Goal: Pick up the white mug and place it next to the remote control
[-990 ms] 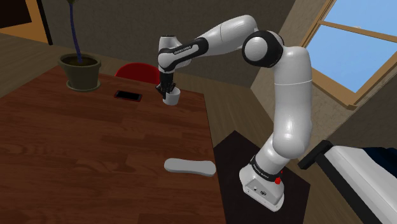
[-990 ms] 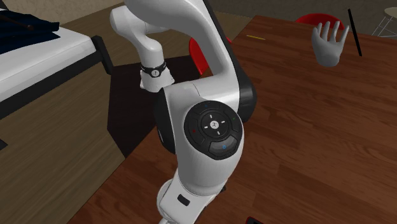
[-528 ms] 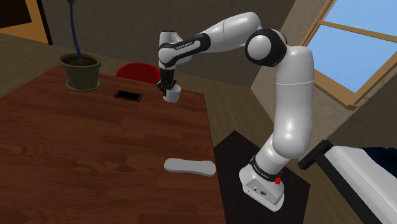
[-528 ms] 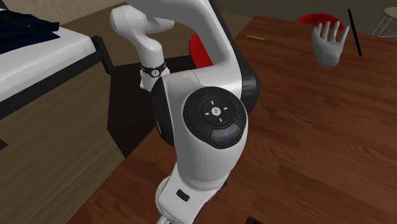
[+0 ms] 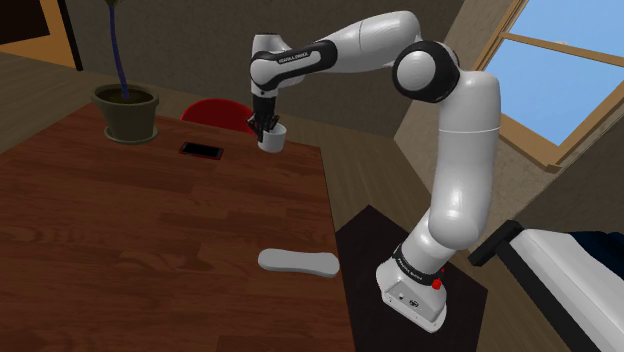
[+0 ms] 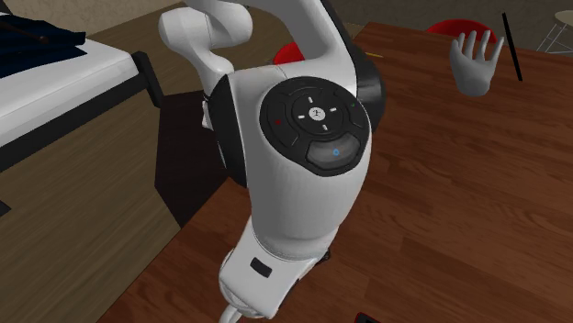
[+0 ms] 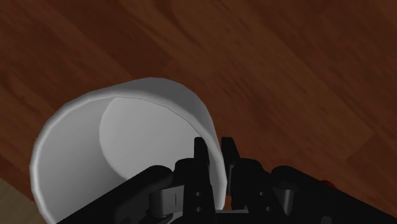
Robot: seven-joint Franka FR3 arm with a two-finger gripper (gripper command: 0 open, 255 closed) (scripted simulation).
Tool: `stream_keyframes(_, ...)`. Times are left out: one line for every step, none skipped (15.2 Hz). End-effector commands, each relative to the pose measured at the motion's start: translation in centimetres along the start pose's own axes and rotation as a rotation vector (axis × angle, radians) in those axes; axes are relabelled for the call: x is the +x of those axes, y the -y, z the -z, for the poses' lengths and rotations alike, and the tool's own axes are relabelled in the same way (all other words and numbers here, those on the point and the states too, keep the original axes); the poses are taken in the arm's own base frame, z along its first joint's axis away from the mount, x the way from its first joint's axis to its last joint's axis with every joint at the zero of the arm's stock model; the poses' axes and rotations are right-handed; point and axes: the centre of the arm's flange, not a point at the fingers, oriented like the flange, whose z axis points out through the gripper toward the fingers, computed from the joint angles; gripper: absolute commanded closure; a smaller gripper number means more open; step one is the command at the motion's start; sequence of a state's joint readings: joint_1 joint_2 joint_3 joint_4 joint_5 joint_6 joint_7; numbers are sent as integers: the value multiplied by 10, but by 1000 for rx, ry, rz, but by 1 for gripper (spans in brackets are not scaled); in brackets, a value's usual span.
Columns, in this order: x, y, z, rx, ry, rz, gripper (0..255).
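1. Shoulder view: nearest, the arm (image 5: 455, 160) rises from its dark stand (image 5: 360, 235) at the lower right. It climbs almost upright to a dark joint high up, then reaches leftward nearly level over the desk (image 5: 150, 250), with the wrist turned straight down.
2. Second exterior view: the arm's (image 6: 303, 165) big white link with its round dark cap stands close to the camera, and the desk (image 6: 459, 211) spreads behind it.
3. Shoulder view again: the remote (image 5: 298, 262), pale and oblong, lies flat by the desk's right edge, on the side nearer the stand.
4. Farther on, the pincer (image 5: 265, 127) points down and pinches the mug (image 5: 272, 138) at its rim. The mug hangs by the desk's far edge, seemingly just clear of the wood and well apart from the remote.
5. Wrist view: the fingers (image 7: 200, 156) stand nearly together, clasping the thin wall of the mug (image 7: 83, 146), one inside and one outside. The mug's mouth faces the camera, with brown desk (image 7: 286, 76) beneath.
6. Shoulder view, farther still: a dark phone (image 5: 201, 150) lies flat near the mug on its left. A pot (image 5: 127, 112) with a tall stalk stands further left, and a red chair (image 5: 215, 112) sits behind the desk.
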State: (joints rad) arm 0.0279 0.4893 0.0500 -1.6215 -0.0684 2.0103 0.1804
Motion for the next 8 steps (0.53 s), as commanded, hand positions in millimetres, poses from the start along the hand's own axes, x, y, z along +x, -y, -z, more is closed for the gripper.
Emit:
stream_keyframes(-1, -1, 10, 0, 0, 0, 255)
stream_keyframes(-1, -1, 16, 0, 0, 0, 255)
stream_keyframes(-2, -1, 21, 0, 0, 0, 255)
stream_keyframes(-2, -2, 26, 0, 0, 0, 255)
stream_keyframes(-3, -2, 31, 0, 0, 0, 255)
stream_keyframes(-3, -2, 37, 0, 0, 0, 255)
stream_keyframes(-4, -3, 42, 0, 0, 0, 255)
stream_keyframes(-4, -3, 47, 0, 0, 0, 255)
